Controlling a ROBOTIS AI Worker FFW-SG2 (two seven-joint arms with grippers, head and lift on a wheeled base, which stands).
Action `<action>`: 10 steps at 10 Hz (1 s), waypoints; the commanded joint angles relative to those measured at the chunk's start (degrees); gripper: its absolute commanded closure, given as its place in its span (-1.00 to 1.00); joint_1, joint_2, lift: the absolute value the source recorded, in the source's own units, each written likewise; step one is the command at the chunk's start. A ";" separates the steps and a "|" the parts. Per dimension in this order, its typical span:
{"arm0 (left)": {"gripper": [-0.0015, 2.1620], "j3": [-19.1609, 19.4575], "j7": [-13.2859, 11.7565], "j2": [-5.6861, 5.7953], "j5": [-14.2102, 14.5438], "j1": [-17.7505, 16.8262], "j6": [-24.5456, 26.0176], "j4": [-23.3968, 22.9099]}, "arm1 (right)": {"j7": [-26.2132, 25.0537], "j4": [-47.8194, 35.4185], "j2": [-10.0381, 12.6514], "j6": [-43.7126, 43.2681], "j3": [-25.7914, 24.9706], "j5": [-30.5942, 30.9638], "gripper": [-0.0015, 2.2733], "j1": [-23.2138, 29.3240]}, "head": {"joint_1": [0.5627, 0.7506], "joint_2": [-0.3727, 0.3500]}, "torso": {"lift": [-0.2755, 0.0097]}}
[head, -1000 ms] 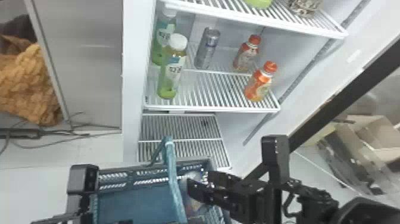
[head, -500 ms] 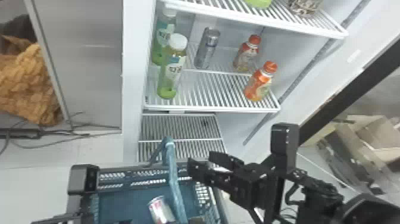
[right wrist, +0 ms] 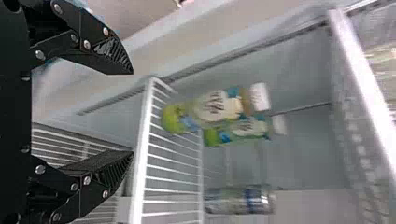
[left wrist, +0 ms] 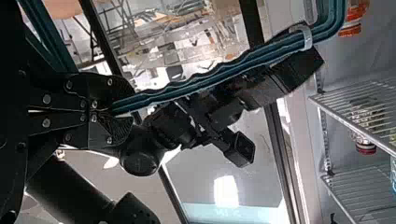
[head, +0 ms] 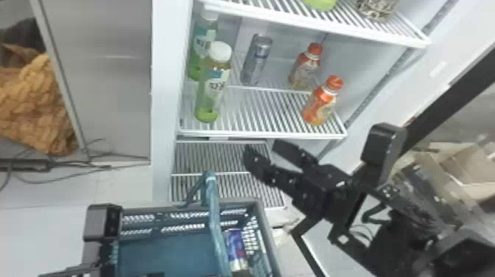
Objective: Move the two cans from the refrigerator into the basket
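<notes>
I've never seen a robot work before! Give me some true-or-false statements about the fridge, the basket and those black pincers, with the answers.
1. A can is in the basket. True.
2. The right pincer is squeezing a bottle. False: it is open, with nothing between its fingers.
3. The left pincer grips the basket's handle. True.
4. The silver can lies on its side. False: it stands upright on a fridge shelf.
5. Both white-capped bottles are in the basket. False: they stand on that shelf.
</notes>
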 commanded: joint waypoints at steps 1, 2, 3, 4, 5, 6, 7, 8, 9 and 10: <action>0.10 0.00 0.00 -0.07 0.11 0.05 0.00 0.13 | 0.00 0.98 -0.03 -4.64 -0.08 0.51 -0.65 -0.85 | 0.41 -0.94 | -1.00; 0.10 0.00 0.00 -0.07 0.00 0.05 0.00 0.13 | 0.00 2.25 -0.03 -8.44 -0.08 1.19 -0.70 -1.27 | 0.41 -0.94 | -1.00; 0.10 0.00 0.00 -0.07 0.00 0.05 0.00 0.13 | 0.00 4.08 0.06 -13.22 0.04 2.11 -0.78 -1.83 | 0.41 -0.94 | -1.00; 0.10 0.00 0.00 -0.07 0.00 -0.09 0.00 0.13 | -0.09 5.48 0.14 -15.61 0.04 2.91 -0.87 -2.40 | 0.41 -0.94 | -1.00; 0.10 0.00 0.00 -0.07 0.00 -0.09 0.00 0.27 | -0.26 7.03 0.14 -18.57 0.04 3.71 -0.94 -2.96 | 0.41 -0.94 | -1.00; 0.10 -0.11 0.00 -0.07 0.00 -0.09 0.00 0.27 | -0.35 9.56 0.32 -23.07 0.27 4.73 -0.94 -3.52 | 0.41 -0.94 | -1.00; 0.10 -0.11 0.00 -0.07 0.00 -0.23 0.00 0.41 | -0.53 13.36 0.32 -28.69 1.18 5.19 -0.94 -4.65 | 0.41 -0.94 | -1.00; 0.10 -0.23 0.00 -0.07 0.00 -0.37 0.00 0.41 | -0.53 16.59 0.32 -33.19 1.86 5.88 -0.94 -5.91 | 0.41 -0.94 | -1.00; 0.10 -0.34 0.00 -0.07 0.00 -0.37 0.00 0.55 | -0.79 19.41 0.23 -36.29 2.55 6.45 -0.95 -7.32 | 0.41 -0.94 | -1.00; 0.10 -0.46 0.00 -0.07 0.00 -0.51 0.00 0.55 | -0.88 23.06 0.23 -40.36 3.58 6.79 -0.95 -9.00 | 0.41 -0.94 | -1.00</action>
